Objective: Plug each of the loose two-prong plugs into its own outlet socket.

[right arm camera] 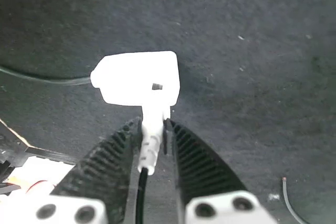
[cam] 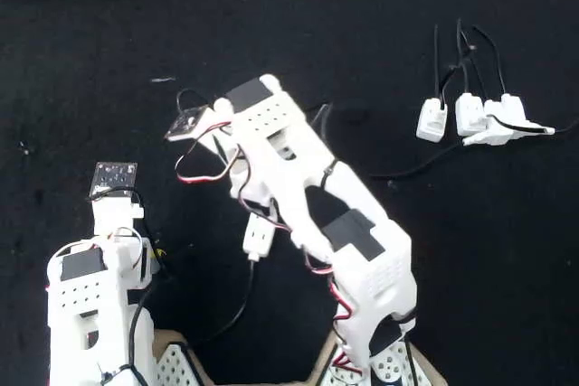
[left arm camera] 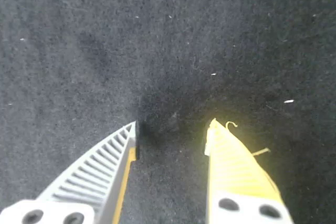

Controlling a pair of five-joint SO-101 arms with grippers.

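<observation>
1. Well apart from the cluster of white outlet sockets (cam: 470,115), over on the left arm's side of it and nearer the arm bases, a white two-prong plug (right arm camera: 137,78) is held in the right gripper (right arm camera: 154,124).
2. Its body is slim and white. A narrow neck leads into a black cable (right arm camera: 140,192). The prongs cannot be seen.
3. The right gripper's jaws are clamped on that neck, and an outlet socket lies on the cloth past the fingertips.
4. Farther still from the cluster, the left gripper (left arm camera: 173,127) is spread wide with nothing between its fingers, over bare black cloth (left arm camera: 157,35).
5. Between plug and cluster stands the right arm (cam: 353,232), and a thin black lead (cam: 407,171) lies on the cloth.
</observation>
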